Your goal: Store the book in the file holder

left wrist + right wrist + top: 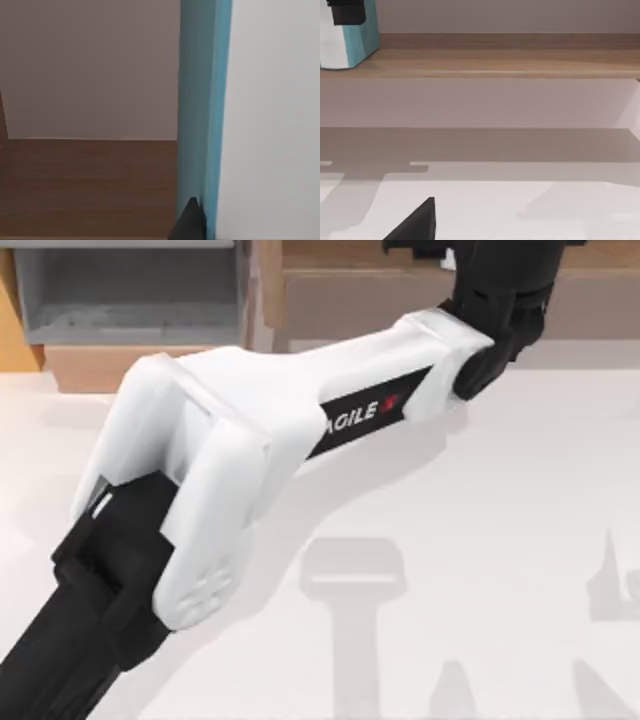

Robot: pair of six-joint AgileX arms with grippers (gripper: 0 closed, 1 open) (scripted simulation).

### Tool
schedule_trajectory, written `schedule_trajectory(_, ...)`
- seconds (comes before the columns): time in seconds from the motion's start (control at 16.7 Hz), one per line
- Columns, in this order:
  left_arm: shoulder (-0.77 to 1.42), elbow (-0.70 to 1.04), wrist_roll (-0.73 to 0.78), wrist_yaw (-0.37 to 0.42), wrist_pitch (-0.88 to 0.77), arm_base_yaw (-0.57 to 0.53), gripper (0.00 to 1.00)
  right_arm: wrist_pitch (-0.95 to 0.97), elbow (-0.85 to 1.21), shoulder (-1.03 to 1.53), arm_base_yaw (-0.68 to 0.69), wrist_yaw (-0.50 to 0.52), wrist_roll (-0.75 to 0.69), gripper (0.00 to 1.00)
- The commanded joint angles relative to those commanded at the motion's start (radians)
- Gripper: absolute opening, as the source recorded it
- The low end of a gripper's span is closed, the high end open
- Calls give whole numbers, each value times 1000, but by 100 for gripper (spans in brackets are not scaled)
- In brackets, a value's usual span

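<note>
Over the brown wooden shelf [510, 62] at the counter's [480, 490] far edge, the left end effector [190, 220] clamped the teal book [202, 100] upright, likely for slotting into the grey file holder [130, 300].

White table [470, 500] carrying soft grey shadows, long brown wooden shelf [510, 62] along its far edge, plain pale wall [510, 15] behind the shelf.
</note>
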Motion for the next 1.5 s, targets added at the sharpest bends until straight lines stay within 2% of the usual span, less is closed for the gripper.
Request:
schedule_trajectory(1.02,-29,16,11,8,-46,-9,0,0,0,0,0,0,0,100)
schedule_trajectory(1.26,-134,-118,47,71,-42,-65,0,0,0,0,0,0,0,100)
schedule_trajectory(1.5,-278,-316,88,174,-42,-177,0,0,0,0,0,0,0,100)
